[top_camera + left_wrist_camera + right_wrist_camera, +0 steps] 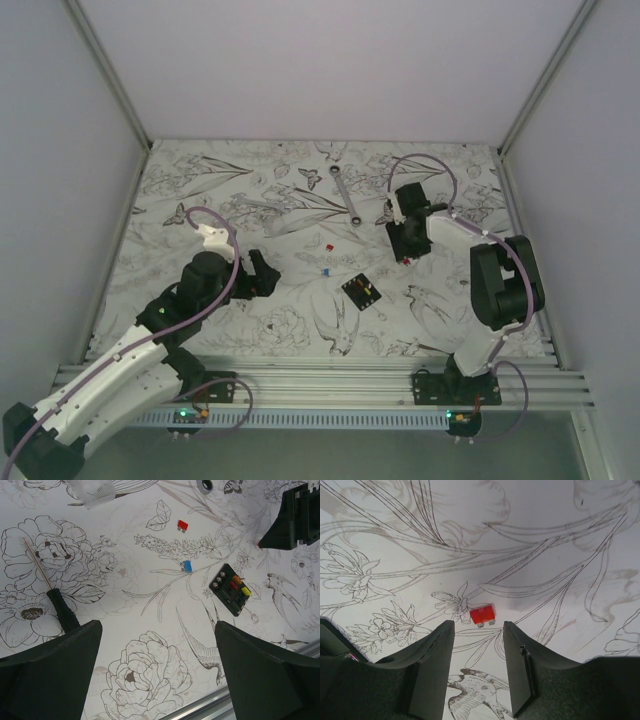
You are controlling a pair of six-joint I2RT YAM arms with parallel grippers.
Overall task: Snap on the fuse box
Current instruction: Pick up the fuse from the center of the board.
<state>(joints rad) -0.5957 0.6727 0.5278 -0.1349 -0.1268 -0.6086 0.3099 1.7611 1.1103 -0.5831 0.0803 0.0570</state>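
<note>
While I read across the left wrist view, a slim black-handled screwdriver (62, 611) with a thin metal shaft lies at the left of the frame on the white flower-printed mat (125, 580). Its handle passes out of sight behind the near finger. The left gripper (262, 272) sits left of centre in the overhead view. Its black fingers (50, 675) are spread wide into the two lower corners of the wrist frame, and they hold nothing.

At the top edge, left of centre, I see part of a clear plastic cover (95, 491). Toward the middle lie a tiny red fuse (183, 526) and, below it, a tiny blue fuse (187, 566), apart from each other.

Right of centre rests the small black plastic fuse box (230, 589), flat on the mat and turned at an angle. Its top face is uncovered, showing red, yellow and orange fuses and a row of round terminals. Neither arm touches it; in the overhead view it lies between the two grippers, nearer the right one.

Above it in the overhead frame lies a silver wrench (346, 196).

The right gripper (476, 632) points down at the mat with its jaws partly open and gripping nothing. A second red fuse (481, 615) lies on the mat just beyond the gap between the fingertips.
</note>
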